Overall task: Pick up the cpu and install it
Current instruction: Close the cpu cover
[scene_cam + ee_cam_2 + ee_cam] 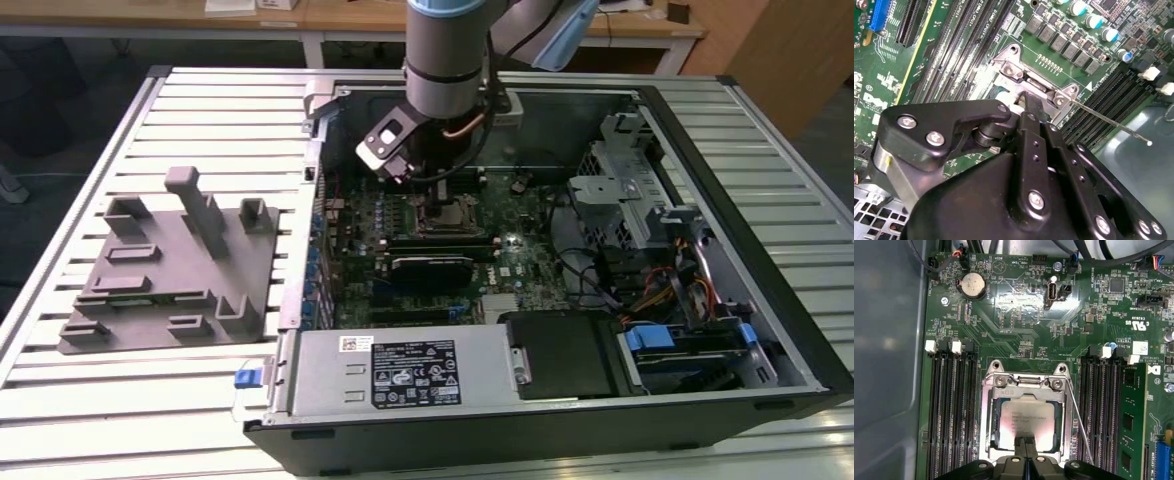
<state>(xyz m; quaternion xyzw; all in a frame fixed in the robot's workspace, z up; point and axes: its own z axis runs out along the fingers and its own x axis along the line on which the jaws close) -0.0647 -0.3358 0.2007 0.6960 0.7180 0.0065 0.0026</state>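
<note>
While the cpu point(1024, 417) lies seated in the socket point(985, 415), the tool point(1025, 441) hangs at its edge, closed narrow, gripping nothing.

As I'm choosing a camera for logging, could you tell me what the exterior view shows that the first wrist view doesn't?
Exterior view: the grey moulded plastic fixture on the slatted metal table, and the silver labelled box. First wrist view: the round silver coin battery and the silvery-grey square cpu, lying flat. Shared: the black gripper over the metal-framed socket, jaws together.
</note>
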